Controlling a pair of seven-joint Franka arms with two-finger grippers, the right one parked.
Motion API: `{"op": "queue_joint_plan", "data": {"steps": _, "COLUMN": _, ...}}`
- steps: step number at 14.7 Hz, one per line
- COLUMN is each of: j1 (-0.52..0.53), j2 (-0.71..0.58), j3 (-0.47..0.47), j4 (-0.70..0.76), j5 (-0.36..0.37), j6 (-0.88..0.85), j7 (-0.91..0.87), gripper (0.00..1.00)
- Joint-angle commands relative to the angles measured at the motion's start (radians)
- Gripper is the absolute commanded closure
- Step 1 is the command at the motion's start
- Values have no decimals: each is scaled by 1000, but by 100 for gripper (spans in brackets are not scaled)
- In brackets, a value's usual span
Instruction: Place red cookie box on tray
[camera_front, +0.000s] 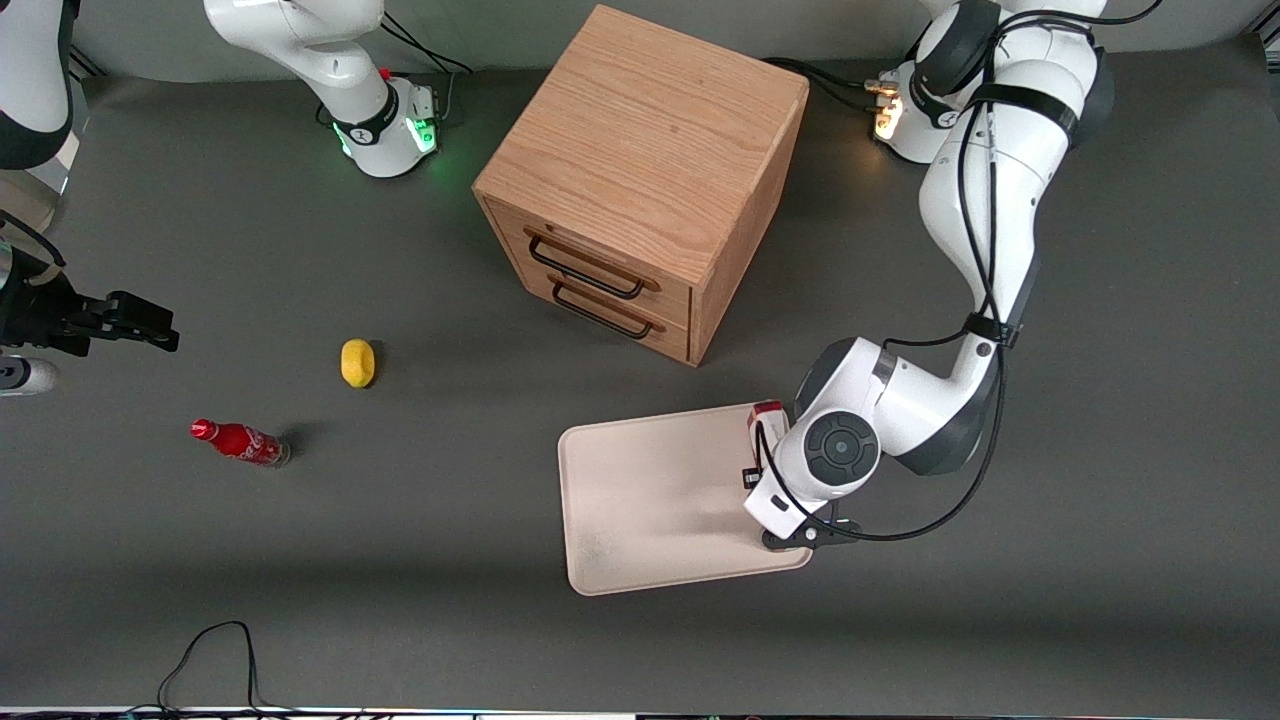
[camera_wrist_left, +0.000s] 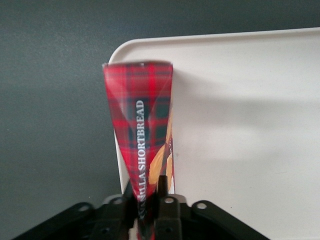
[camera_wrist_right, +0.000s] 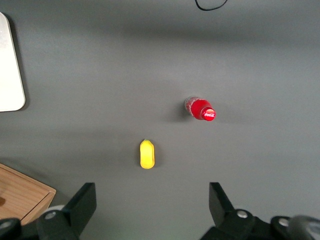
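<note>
So the working arm's black two-finger gripper (camera_wrist_left: 148, 200) is parked right over the edge of the big flat cream-white rectangular tray (camera_front: 640, 500), at the tray's side toward the working arm's end of the table. It's pinching the slim red tartan cookie box (camera_wrist_left: 140, 125) by one end, fingers (camera_wrist_left: 162, 186) pressed onto the carton from both sides. The box sticks out sideways from the grip, and you can read "SHORTBREAD" in white letters along it, plus a bit of tan cookie artwork on one face. From the wrist camera its free end sits over the tray's rounded corner, straddling the rim, partly over the tray and partly over the dark grey table mat (camera_front: 300, 560). Can't tell whether that end is touching the tray or just hovering above it. From the front, only a small bit of the box (camera_front: 768, 412) peeks out by the arm's white wrist, at the tray's corner nearest the cabinet.

Other stuff: a light oak two-drawer cabinet with black wire handles (camera_front: 640, 180) sits farther from the front camera than the tray. Toward the parked arm's end there's a small yellow lemon-shaped thing (camera_front: 358, 362) and a little red soda bottle (camera_front: 240, 442) lying on its side, both well apart from the tray.
</note>
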Motion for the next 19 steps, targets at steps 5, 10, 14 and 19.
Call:
{"op": "queue_joint_plan", "data": {"steps": 5, "j1": 2, "j2": -22, "j3": 7, "j4": -22, "j5": 10, "j6": 25, "j7": -27, "gripper": 0}}
{"op": "queue_joint_plan", "data": {"steps": 10, "j1": 77, "j2": -142, "j3": -3, "j4": -28, "j5": 7, "j6": -135, "j7": -9, "gripper": 0}}
{"op": "queue_joint_plan", "data": {"steps": 14, "j1": 207, "j2": -371, "j3": -13, "j4": -118, "j5": -97, "j6": -314, "j7": 186, "gripper": 0}}
{"op": "queue_joint_plan", "data": {"steps": 19, "j1": 434, "j2": -768, "j3": -13, "j4": -523, "j5": -151, "j6": -257, "j7": 425, "gripper": 0}}
